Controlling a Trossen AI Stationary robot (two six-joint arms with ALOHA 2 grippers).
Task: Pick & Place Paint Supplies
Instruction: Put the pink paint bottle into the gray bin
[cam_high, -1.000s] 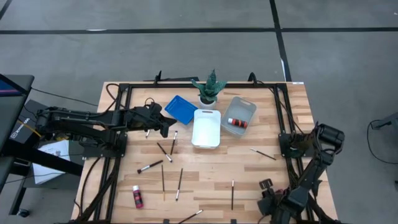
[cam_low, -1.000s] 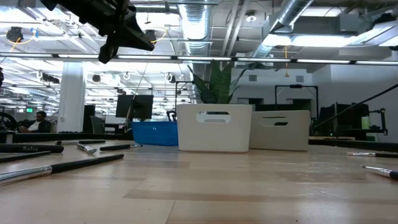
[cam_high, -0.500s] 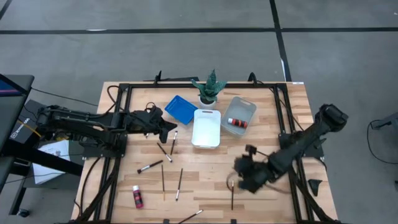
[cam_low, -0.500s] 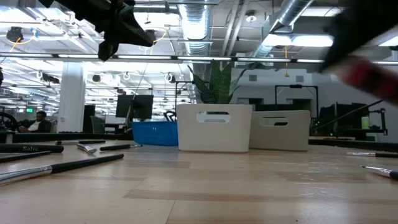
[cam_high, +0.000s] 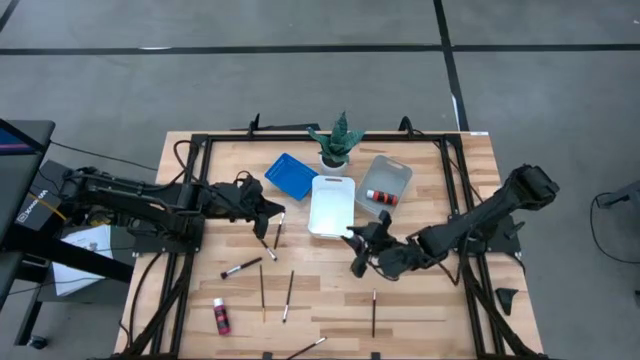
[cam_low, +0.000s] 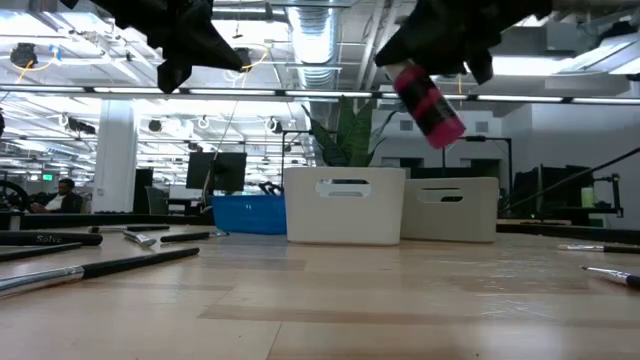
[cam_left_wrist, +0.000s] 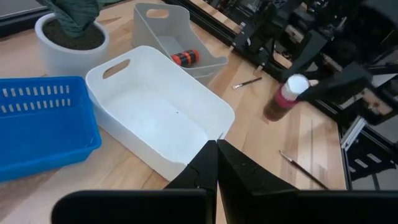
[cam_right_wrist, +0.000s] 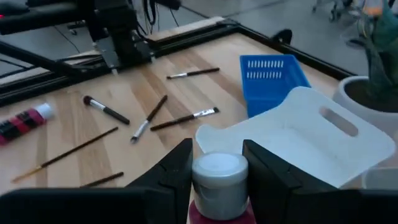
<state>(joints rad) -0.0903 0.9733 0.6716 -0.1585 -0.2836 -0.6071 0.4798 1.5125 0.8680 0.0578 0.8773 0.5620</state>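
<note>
The right pincer (cam_high: 358, 250) is clamped on a small pink bottle with a white cap (cam_low: 428, 101), carried in the air above the wooden tabletop (cam_high: 330, 290), just beside the near end of the white rectangular plastic tray (cam_high: 332, 206); the right wrist view shows the cap (cam_right_wrist: 217, 168) seated between the two dark fingers (cam_right_wrist: 168, 171). The white tray is flanked by a grey plastic tray (cam_high: 385, 185), which holds a red bottle (cam_high: 381, 197), and a blue slotted plastic tray (cam_high: 291, 175); a small green potted plant (cam_high: 335, 140) stands just behind them. The left pincer (cam_high: 272, 210) is fully closed with nothing between its fingers and hangs above the tabletop near the blue tray. Thin dark-handled paintbrushes (cam_high: 264, 244) lie scattered on the tabletop below the left pincer, with further brushes (cam_high: 374, 312) toward the front edge. A second pink bottle (cam_high: 220, 316) lies flat at the front left, well apart from both pincers. One paintbrush (cam_high: 422, 246) lies partly under the right arm.
</note>
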